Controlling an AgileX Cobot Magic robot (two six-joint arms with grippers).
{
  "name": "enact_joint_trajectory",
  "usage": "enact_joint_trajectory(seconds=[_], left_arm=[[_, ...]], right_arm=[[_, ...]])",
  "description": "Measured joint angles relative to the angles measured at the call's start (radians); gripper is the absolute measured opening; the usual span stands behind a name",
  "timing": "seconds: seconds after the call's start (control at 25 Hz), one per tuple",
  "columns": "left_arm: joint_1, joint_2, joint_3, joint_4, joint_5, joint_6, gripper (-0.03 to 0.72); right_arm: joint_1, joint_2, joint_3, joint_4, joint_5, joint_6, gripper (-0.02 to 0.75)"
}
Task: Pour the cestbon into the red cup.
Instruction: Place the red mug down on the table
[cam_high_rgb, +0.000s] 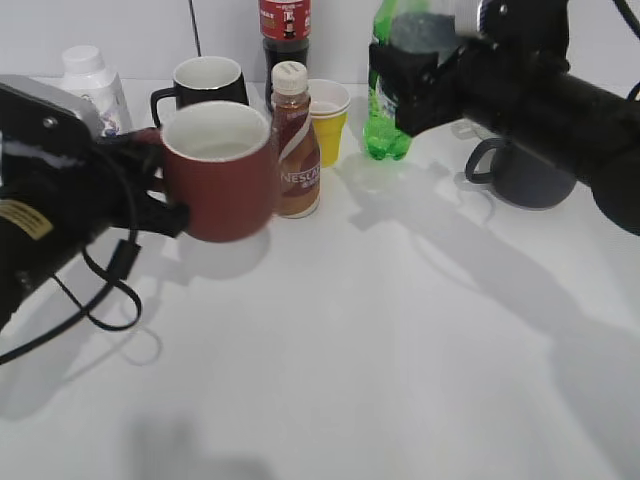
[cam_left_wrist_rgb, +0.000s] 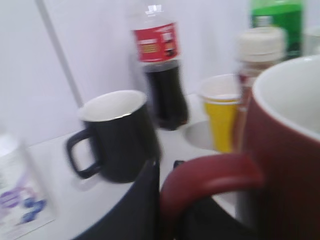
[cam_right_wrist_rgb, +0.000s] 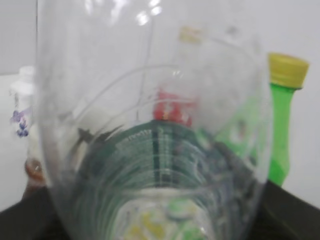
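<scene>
The left end effector (cam_high_rgb: 150, 190) is clamped on the red cup's (cam_high_rgb: 222, 170) handle, holding it upright above the tabletop (cam_high_rgb: 380, 340). The right end effector (cam_high_rgb: 425, 70), raised high, grips the cestbon (cam_right_wrist_rgb: 150, 140) near the green bottle (cam_high_rgb: 385, 125).

red cup (cam_high_rgb: 222, 183) left of (seemingly touching) Nescafe bottle (cam_high_rgb: 296, 142)

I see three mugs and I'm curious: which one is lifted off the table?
The red cup, held by its handle in the left gripper. The black mug and grey mug stand on the table.
</scene>
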Motion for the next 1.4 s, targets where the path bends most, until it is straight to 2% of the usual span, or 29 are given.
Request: enact_joint_trajectory(seconds=[0.12, 0.28, 0.44, 0.56, 0.72, 1.2, 1.4], left_arm=[[0.033, 0.0, 0.0, -0.046, -0.006, 0.006, 0.043], [0.115, 0.0, 0.0, -0.084, -0.006, 0.01, 0.042], [0.205, 0.017, 0.0, -0.083, -0.009, 0.01, 0.042], [0.242, 0.069, -0.004, -0.053, -0.046, 0.01, 0.042], [0.246, 0.16, -0.044, -0.028, -0.089, 0.011, 0.042], [0.246, 0.378, -0.251, -0.027, -0.096, 0.012, 0.042], [0.246, 0.427, -0.282, -0.034, -0.113, 0.009, 0.041]], right_arm=[[0.0, 0.0, -0.013, 0.037, 0.0, 0.003, 0.468], [0.0, 0.0, -0.018, 0.116, 0.011, 0.003, 0.468], [0.0, 0.0, -0.018, 0.146, 0.024, 0.006, 0.468], [0.0, 0.015, -0.02, 0.171, 0.043, 0.011, 0.468], [0.0, 0.056, -0.02, 0.212, 0.075, 0.012, 0.468], [0.0, 0.081, -0.02, 0.219, 0.114, 0.012, 0.468], [0.0, 0.081, -0.02, 0.214, 0.141, 0.011, 0.468]])
